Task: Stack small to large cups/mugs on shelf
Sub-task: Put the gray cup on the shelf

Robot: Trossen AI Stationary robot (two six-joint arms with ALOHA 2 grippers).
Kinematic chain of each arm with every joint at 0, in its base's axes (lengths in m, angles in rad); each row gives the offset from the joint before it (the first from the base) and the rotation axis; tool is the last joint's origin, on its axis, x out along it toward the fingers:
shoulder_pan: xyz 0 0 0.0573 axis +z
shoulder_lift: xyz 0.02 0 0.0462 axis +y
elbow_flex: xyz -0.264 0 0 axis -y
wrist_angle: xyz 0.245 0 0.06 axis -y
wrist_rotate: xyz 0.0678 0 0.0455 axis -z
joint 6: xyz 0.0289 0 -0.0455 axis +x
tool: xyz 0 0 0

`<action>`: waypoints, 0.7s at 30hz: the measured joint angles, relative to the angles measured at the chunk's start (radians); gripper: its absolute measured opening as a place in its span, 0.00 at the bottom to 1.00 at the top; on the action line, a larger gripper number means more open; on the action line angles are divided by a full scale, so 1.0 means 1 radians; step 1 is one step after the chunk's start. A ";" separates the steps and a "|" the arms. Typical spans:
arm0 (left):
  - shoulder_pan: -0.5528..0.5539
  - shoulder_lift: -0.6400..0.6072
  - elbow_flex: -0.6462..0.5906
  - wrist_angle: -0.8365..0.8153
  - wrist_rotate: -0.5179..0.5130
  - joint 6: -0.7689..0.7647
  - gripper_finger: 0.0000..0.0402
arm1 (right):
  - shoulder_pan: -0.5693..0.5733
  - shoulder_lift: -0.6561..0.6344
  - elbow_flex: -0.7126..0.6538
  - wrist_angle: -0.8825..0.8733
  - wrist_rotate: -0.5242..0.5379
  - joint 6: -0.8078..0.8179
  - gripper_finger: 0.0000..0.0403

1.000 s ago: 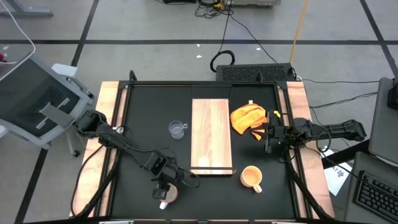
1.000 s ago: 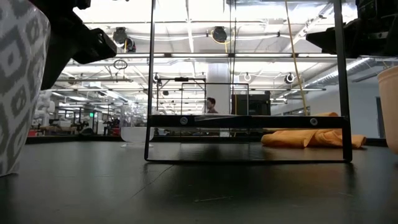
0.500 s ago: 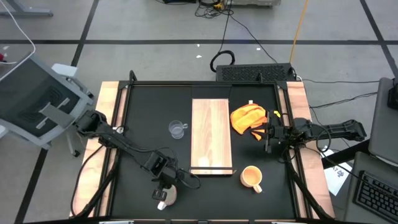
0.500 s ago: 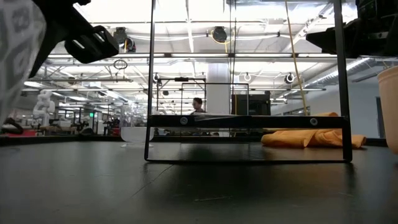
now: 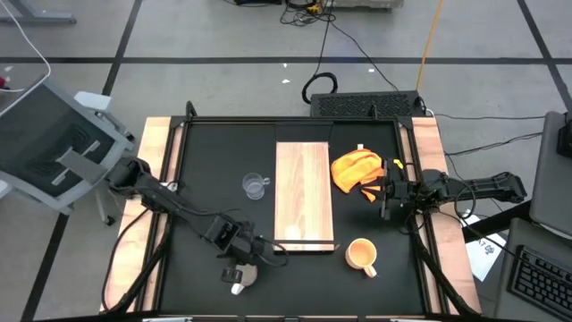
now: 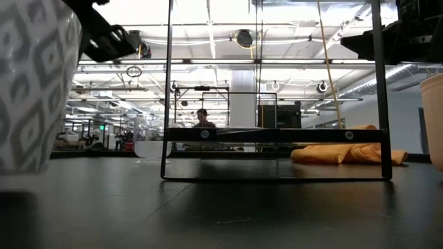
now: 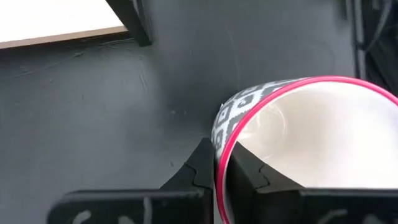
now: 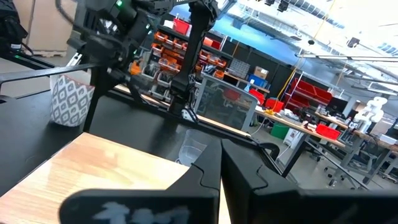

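My left gripper [image 5: 239,268] is near the table's front edge, left of the wooden shelf board [image 5: 304,195], shut on a white mug with a grey diamond pattern and pink rim [image 7: 298,130]. The mug also shows in the low view [image 6: 31,83]. A clear glass cup [image 5: 256,186] stands on the table left of the board. An orange-yellow mug [image 5: 362,255] stands right of the board's near end. My right gripper [image 5: 386,197] waits shut and empty at the table's right side. My left gripper pinches the patterned mug's rim [image 7: 219,138], with one finger [image 7: 202,163] outside the wall and one finger [image 7: 244,167] inside. The fingers come from above, pointing down. The mug hangs nearly upright below them, its base a little above the table in the low view.
An orange-yellow cloth [image 5: 356,170] lies bunched right of the board's far half. A black frame [image 6: 277,135] stands across the table's far side. The board's raised lip [image 5: 304,245] is at its near end.
My left gripper has lifted the patterned mug off the table and carried it a little toward the table's right, toward the board. The mug tipped on the way up and now hangs nearly upright.
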 joint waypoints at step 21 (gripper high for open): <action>0.021 -0.310 -0.014 -0.195 -0.161 -0.020 0.04 | 0.000 0.000 0.000 0.001 0.000 0.003 0.00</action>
